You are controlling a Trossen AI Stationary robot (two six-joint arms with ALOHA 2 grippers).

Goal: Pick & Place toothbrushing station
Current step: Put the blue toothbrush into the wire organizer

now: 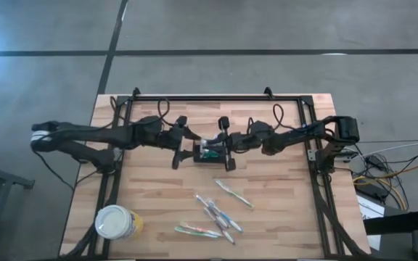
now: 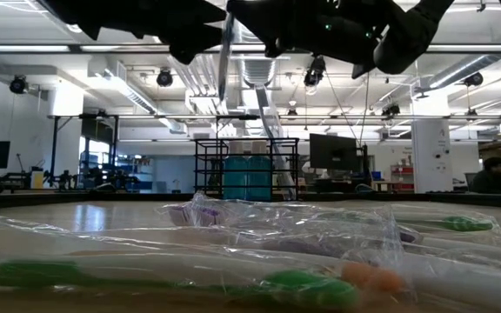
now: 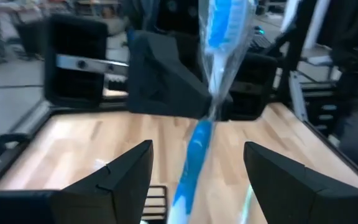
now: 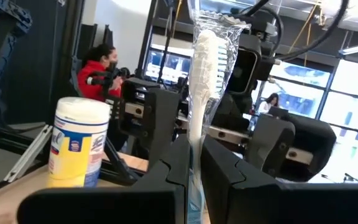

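Right claw (image 4: 194,177) closed on a wrapped white toothbrush (image 4: 205,74), which stood upright between its two dark fingers (image 4: 166,180), bristle head uppermost inside clear film. Left claw (image 3: 197,180) open, its jaws spread wide to either side of a wrapped blue toothbrush (image 3: 194,143) without touching it; which end of that brush the right claw held could not be told from this view.

In the overhead view both claws met over the middle of the worktop (image 1: 158,203), the left claw (image 1: 183,148) and right claw (image 1: 228,145) flanking the toothbrushing station (image 1: 210,152), a small black wire-mesh caddy that sat slightly toward the far edge from the centre, with something green and white inside.

Several wrapped toothbrushes (image 1: 216,212) lay loose between the caddy and the near edge, one apart from the rest toward the right. A round yellow canister with a white lid (image 1: 117,222) stood near the near left corner. In the table-level view the wrapped brushes (image 2: 303,283) filled the foreground, green and orange parts showing through the film.

In the room beyond the worktop, a person in a red top (image 4: 98,74) was seated.
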